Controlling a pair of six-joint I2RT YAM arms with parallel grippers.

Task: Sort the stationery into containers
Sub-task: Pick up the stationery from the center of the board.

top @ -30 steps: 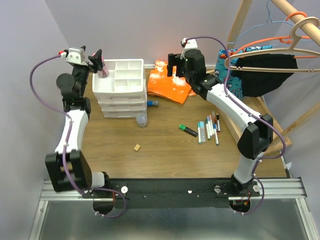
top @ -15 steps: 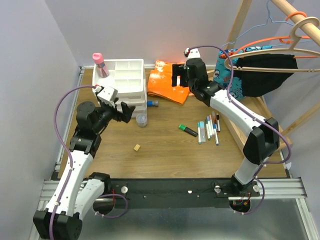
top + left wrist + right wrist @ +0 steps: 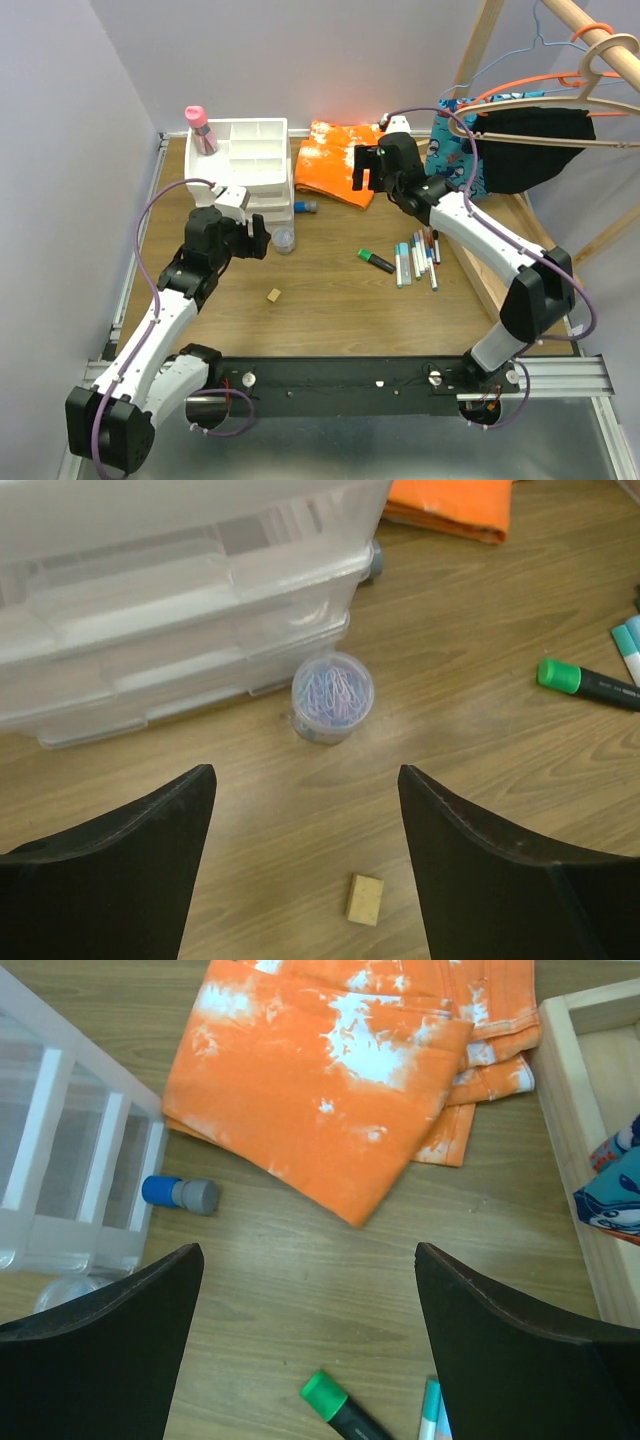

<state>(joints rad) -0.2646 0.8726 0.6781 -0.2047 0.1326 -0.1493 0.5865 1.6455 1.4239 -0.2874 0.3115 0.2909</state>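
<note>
The white drawer unit [image 3: 240, 172] stands at the back left, and a pink-capped bottle [image 3: 200, 128] stands upright in its top tray's far left corner. On the table lie a blue-capped tube [image 3: 306, 207], a green-capped black marker [image 3: 376, 261] and several white pens [image 3: 420, 255]. My left gripper [image 3: 260, 237] hovers open and empty beside the unit's front. In its wrist view, the unit [image 3: 150, 610] and marker [image 3: 590, 683] lie beyond the gripper [image 3: 305, 780]. My right gripper [image 3: 362, 168] is open and empty above the tube [image 3: 180, 1193] and marker [image 3: 340, 1410].
A small clear jar of paper clips [image 3: 332, 695] stands by the unit's front corner, and a tan eraser block [image 3: 364, 898] lies nearer. An orange cloth [image 3: 340, 1070] lies behind the right gripper. A shallow wooden tray [image 3: 580, 1140] and a hanger rack [image 3: 560, 60] border the right side.
My left arm has come down from the unit's top tray to hover well above the table, leaving the pink-capped bottle standing in the compartment. My right gripper has drifted slightly right.
</note>
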